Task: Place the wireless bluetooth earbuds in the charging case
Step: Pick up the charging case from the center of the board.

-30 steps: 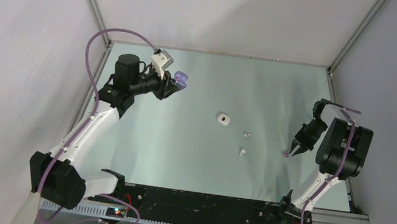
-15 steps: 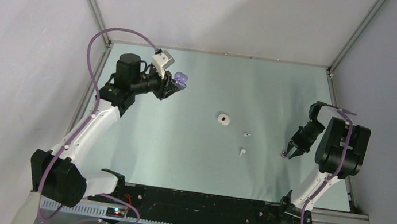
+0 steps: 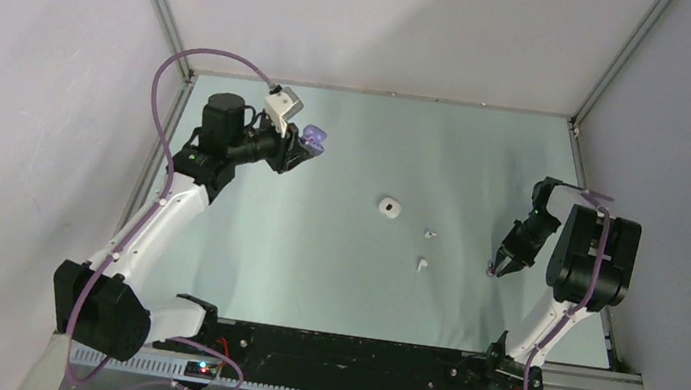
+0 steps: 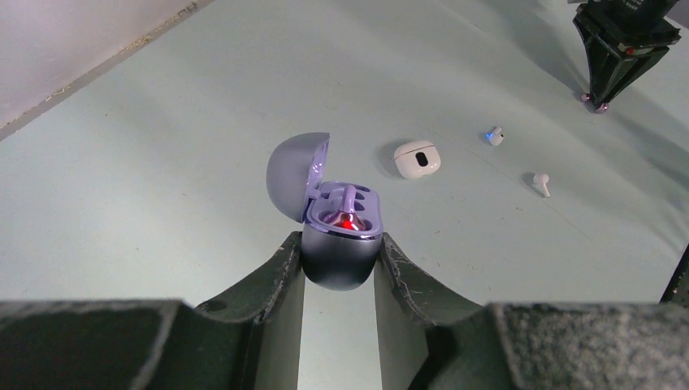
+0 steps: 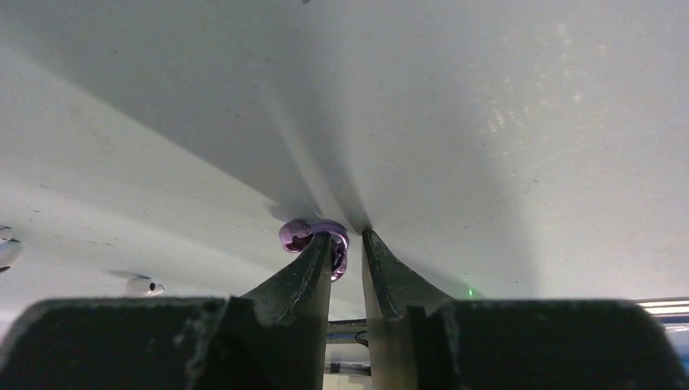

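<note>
Purple earbud (image 5: 296,234) creeps nearer with the right hand (image 5: 347,236), its grip unclear; left hand (image 4: 340,242) clamps the open case (image 4: 337,268) awaiting it.

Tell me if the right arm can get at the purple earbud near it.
Probably yes. The right pincer is down at the table, tips right at the purple earbud, which sits partly in their narrow gap, nothing in between. Whether it is gripped, I cannot tell.
</note>
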Robot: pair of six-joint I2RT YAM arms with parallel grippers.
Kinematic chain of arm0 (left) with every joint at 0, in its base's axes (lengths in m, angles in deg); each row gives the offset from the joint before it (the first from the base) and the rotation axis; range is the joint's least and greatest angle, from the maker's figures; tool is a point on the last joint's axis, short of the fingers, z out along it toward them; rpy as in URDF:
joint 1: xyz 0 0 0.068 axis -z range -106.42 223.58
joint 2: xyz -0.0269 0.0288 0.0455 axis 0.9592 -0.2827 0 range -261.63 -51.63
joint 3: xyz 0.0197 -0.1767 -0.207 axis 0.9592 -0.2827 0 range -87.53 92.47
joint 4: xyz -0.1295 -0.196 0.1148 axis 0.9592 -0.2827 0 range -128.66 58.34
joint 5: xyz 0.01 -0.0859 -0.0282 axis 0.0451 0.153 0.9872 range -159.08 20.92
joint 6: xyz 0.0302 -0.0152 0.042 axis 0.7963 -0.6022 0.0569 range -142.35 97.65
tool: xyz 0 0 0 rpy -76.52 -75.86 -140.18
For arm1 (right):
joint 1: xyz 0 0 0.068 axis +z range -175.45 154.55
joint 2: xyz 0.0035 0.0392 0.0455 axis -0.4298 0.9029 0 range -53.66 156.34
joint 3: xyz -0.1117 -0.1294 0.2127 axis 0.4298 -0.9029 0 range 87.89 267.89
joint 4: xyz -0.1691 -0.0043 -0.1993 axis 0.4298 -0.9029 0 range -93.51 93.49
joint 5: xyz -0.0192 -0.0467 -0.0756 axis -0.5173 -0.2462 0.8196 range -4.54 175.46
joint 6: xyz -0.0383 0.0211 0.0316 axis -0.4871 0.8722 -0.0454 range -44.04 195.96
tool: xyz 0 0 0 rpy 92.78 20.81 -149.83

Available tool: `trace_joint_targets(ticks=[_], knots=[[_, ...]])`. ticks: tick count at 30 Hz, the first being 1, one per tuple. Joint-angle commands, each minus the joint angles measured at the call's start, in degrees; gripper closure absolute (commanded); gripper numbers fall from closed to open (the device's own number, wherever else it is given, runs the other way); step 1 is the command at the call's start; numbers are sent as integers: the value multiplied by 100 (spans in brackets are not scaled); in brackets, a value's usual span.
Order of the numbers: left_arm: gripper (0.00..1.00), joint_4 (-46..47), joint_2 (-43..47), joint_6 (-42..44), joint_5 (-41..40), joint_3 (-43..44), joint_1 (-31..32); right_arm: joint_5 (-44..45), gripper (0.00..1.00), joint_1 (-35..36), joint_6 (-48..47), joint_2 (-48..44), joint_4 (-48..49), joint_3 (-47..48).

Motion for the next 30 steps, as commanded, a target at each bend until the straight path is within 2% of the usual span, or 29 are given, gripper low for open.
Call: trace_joint_targets(ticks=[1,8,13,19,22,25,27,30], knots=[[100,235,50,77,-30,179,-29,-76,75,214,-1,-94,560,-237],[100,457,55,-37,63,91,-33,-20,82,508,-318,-265,994,-446],[100,599,63,-66,158,1,-32,-69,100,525,-866,-471,1253,-404],[100,878,-25,-207,336,-89,-31,-129,100,570,-1563,-1004,1480,-142],[100,1149,-93,-395,569,-125,-26,-75,100,817,-1890,-1717,1894,-85],[100,1362,-232,-523,760,-106,7,-183,100,1278,-2072,-2359,2416,-68],[100,1700,-326,-622,909,-95,61,-360,100,1625,-2093,-2951,2849,66],[100,2333,-461,-887,957,-94,224,-409,100,2338,-1992,-3351,3598,368]])
